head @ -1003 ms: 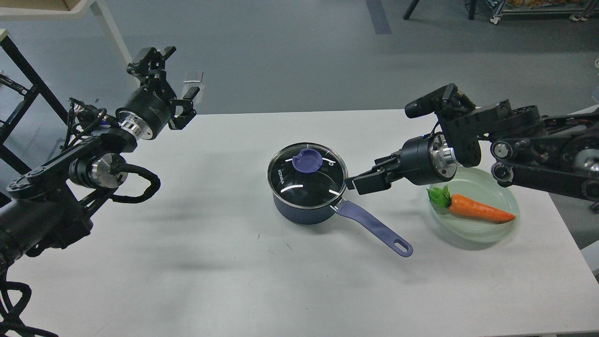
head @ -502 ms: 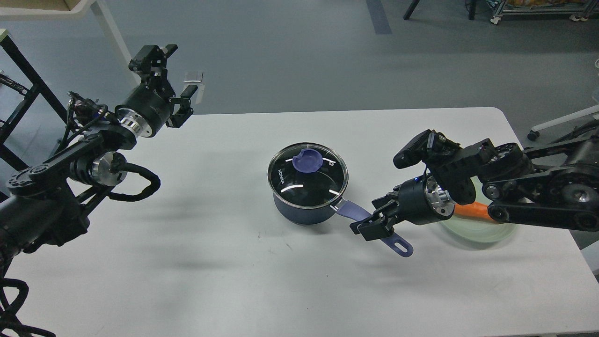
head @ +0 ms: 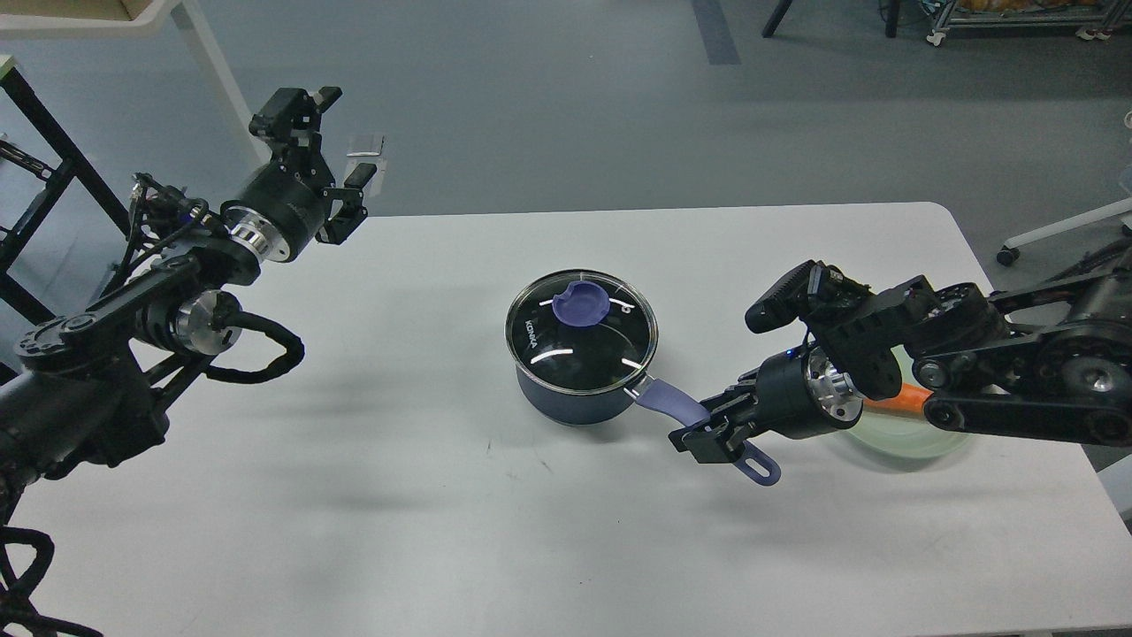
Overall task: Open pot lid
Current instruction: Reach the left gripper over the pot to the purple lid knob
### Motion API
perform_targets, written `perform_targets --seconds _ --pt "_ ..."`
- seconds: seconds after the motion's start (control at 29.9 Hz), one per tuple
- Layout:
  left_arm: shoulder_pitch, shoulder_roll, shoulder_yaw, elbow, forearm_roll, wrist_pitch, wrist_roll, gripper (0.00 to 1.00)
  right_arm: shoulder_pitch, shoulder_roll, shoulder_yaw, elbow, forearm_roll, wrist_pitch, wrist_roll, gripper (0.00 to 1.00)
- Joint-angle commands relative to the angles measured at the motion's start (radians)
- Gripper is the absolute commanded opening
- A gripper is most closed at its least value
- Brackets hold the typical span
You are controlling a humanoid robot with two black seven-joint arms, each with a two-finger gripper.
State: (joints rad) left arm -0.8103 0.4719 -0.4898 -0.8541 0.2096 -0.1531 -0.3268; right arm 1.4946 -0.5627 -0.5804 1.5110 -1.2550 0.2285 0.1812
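Carrot [head: 895,401] and green plate [head: 920,440] are mostly hidden behind the right arm; only a short orange piece and part of the plate rim can be seen. The right gripper [head: 710,434] is dark and lies over the pot handle [head: 699,422], so I cannot tell if its fingers are closed on the handle or only beside it. The left gripper [head: 340,155] is raised beyond the far left corner of the table [head: 354,495], well apart from the pot, with its fingers spread wide and nothing between them.

One pot [head: 579,363] stands upright near the middle of the table. Its long handle points toward the near right, away from the pot body, and its end with the hole shows past the right gripper. One glass lid [head: 581,332] sits flat on the pot, with one blue knob [head: 581,305] on the far part of it. I count one pot, one lid, one carrot, one plate and two arms.
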Motion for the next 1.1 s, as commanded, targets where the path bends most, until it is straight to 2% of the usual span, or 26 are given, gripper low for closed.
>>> perform_targets --seconds 0.0,0.17,0.37,0.53,0.74,1.07 --pt "-0.003 -0.001 0.0 0.001 0.002 0.0 0.0 0.98 0.001 0.001 0.001 0.0 0.0 0.0 0.001 0.52" --pt "-0.001 -0.013 0.042 -0.026 0.077 0.003 0.002 0.98 -0.002 0.001 -0.002 0.0 -0.001 0.0 0.0 0.39" --pt "-0.006 -0.015 0.059 -0.054 0.174 0.003 0.002 0.98 -0.007 0.003 -0.002 0.0 -0.001 0.002 0.0 0.29" --pt "-0.039 -0.015 0.08 -0.08 0.278 0.004 0.002 0.98 -0.007 0.001 -0.001 0.0 0.0 0.0 0.0 0.27" --pt "-0.072 -0.024 0.117 -0.105 0.549 0.009 -0.005 0.98 -0.007 0.0 -0.001 0.0 0.002 0.0 0.0 0.27" --pt "-0.078 -0.044 0.145 -0.281 1.059 0.087 -0.011 0.98 -0.005 -0.006 -0.001 0.0 0.002 0.002 0.0 0.27"
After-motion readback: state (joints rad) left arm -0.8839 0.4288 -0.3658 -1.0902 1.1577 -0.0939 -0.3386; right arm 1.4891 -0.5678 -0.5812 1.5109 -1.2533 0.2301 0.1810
